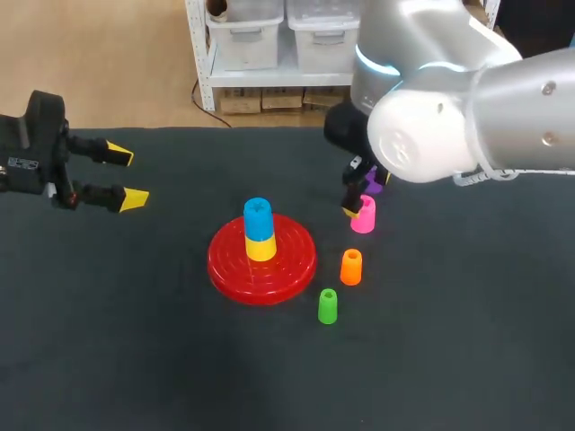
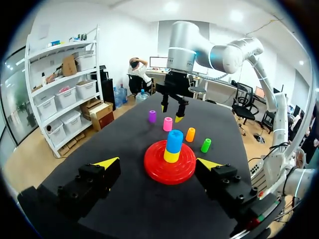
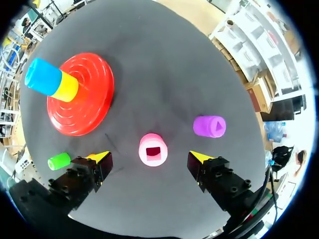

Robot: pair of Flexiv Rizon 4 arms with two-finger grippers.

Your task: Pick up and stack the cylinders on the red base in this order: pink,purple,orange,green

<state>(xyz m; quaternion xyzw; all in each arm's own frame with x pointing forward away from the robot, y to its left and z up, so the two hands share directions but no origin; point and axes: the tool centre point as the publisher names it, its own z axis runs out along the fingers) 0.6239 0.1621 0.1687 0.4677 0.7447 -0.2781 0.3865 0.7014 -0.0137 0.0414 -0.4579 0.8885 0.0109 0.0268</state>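
The red base (image 1: 292,260) (image 2: 187,169) (image 3: 92,99) carries a yellow cylinder (image 1: 260,249) with a blue cylinder (image 1: 258,217) on top of it. The pink cylinder (image 1: 364,218) (image 3: 153,149) stands upright right of the base. My right gripper (image 1: 367,195) (image 3: 149,157) hovers open directly above it, one finger on each side, not touching. The purple cylinder (image 1: 374,182) (image 3: 209,126) stands just behind the pink one, partly hidden by the right arm in the head view. Orange (image 1: 351,267) and green (image 1: 328,306) cylinders stand nearer the front. My left gripper (image 1: 126,176) (image 2: 158,163) is open and holds nothing, far left of the base.
The dark table (image 1: 135,341) stretches around the base. My right arm's large elbow (image 1: 449,108) hangs over the table's back right. In the left wrist view, pink (image 2: 168,124), purple (image 2: 152,116), orange (image 2: 190,134) and green (image 2: 205,145) cylinders stand beyond the base.
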